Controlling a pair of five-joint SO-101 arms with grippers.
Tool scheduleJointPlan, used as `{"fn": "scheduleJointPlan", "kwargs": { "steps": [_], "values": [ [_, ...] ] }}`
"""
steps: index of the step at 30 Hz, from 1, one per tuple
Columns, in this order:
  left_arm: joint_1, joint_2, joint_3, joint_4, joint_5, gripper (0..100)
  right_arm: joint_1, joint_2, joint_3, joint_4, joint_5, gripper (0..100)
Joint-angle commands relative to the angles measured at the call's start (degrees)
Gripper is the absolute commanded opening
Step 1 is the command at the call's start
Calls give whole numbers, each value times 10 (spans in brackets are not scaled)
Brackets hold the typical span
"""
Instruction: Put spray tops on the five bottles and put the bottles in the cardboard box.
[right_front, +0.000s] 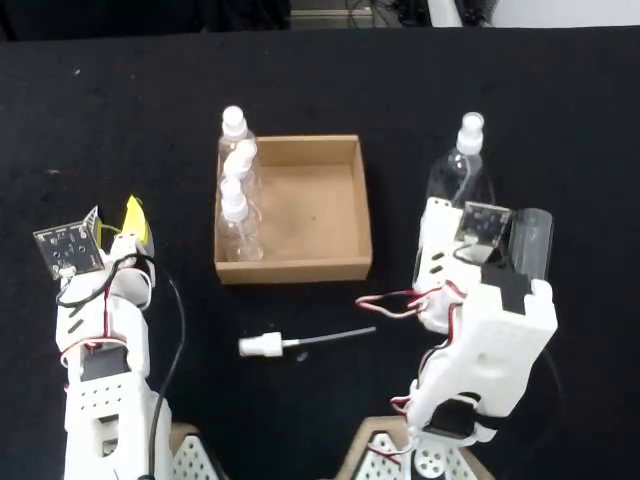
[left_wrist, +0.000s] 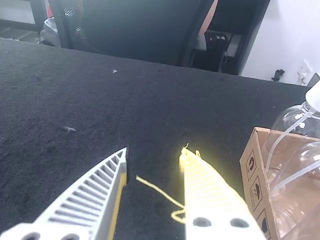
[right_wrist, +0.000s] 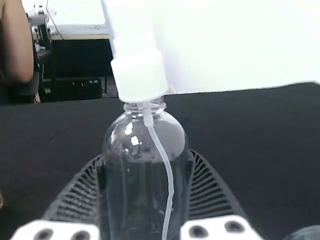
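The cardboard box (right_front: 330, 268) sits mid-table, with three capped clear bottles (right_front: 238, 200) standing along its left inner wall. My right gripper (right_front: 455, 205) is to the right of the box, shut on a clear bottle (right_front: 460, 175) that carries a white spray top (right_front: 471, 128). In the right wrist view this bottle (right_wrist: 140, 165) fills the space between the fingers (right_wrist: 205, 180), its spray top (right_wrist: 137, 75) seated on the neck. A loose spray top (right_front: 262, 346) with its tube lies on the table in front of the box. My left gripper (right_front: 122, 228) stands slightly open and holds nothing, left of the box.
A clear bottle without a top (right_front: 535, 240) lies on its side just right of the right arm. The left wrist view shows the box corner (left_wrist: 255, 170) and bottles (left_wrist: 295, 150) beside my slightly open left gripper (left_wrist: 155, 160). Black cloth covers the table.
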Motion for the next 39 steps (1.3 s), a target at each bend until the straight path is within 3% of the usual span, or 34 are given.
{"fn": "scheduleJointPlan", "kwargs": {
  "steps": [1, 10, 24, 28, 36, 39],
  "values": [
    [-2, -5, -9, -13, 2, 98, -9, 0, 9, -16, 47, 13],
    [-3, -5, -10, -13, 2, 98, -18, -2, 16, -20, 49, 13],
    [-2, -6, -12, -13, 2, 98, 126, -45, -104, 3, 48, 12],
    [-2, -6, -12, -13, 2, 98, 145, -128, -111, 94, 48, 12],
    [-2, -6, -11, -13, 2, 98, 242, -256, -187, 398, 48, 12],
    [-2, -6, -9, -13, 2, 98, 281, -249, -194, 425, 48, 12]
  ]
}}
